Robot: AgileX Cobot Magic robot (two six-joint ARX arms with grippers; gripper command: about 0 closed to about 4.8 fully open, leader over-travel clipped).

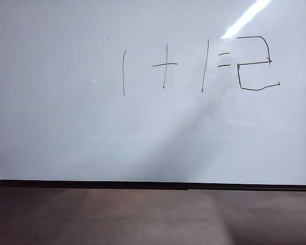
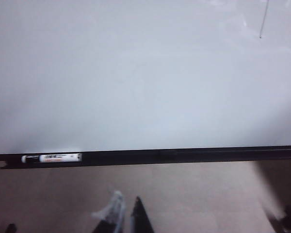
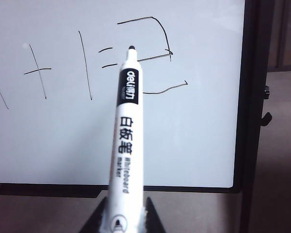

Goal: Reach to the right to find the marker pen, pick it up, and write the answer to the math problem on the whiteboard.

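Right wrist view: marker pen [image 3: 124, 131] clamped in right end effector [image 3: 122, 218].

The marker pen [image 3: 125, 145], white-barrelled, points its dark tip at the whiteboard [image 3: 184, 136] near the answer [image 3: 160, 53].

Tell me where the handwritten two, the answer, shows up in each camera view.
Exterior view: the answer is upper right on the whiteboard, just after the equals sign.
Left wrist view: not in it; only one stroke end shows.
Right wrist view: the answer sits behind the marker pen tip; the right end effector holds the pen.
Shared landmark: the whiteboard's black bottom frame.
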